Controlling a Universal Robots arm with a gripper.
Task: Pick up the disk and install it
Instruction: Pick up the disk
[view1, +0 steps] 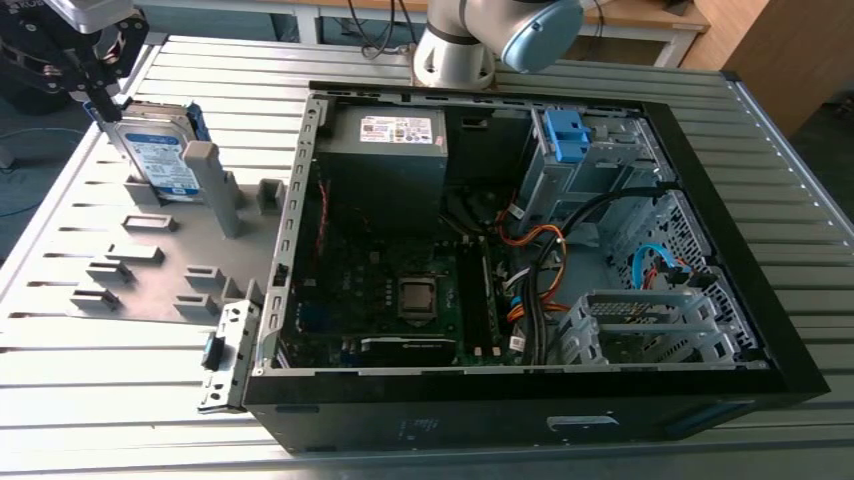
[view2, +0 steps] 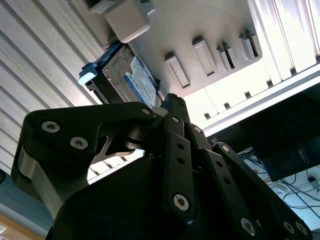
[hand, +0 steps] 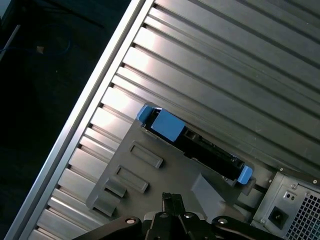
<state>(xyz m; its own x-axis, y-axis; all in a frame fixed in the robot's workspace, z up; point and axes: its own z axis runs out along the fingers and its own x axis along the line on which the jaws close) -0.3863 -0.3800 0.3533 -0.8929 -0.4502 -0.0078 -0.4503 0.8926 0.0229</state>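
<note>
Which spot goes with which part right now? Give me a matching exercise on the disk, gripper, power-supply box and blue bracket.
1 disk
2 gripper
3 power-supply box
4 blue bracket

A inside the case, bearing a white sticker
B standing on edge in the grey fixture
C on the drive cage inside the case
D at the disk's upper edge

Pairs: 1-B, 2-D, 3-A, 4-C.

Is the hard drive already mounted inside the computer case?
No, the hard drive stands on edge in the grey holder outside the computer case, at the exterior view's left.
</note>
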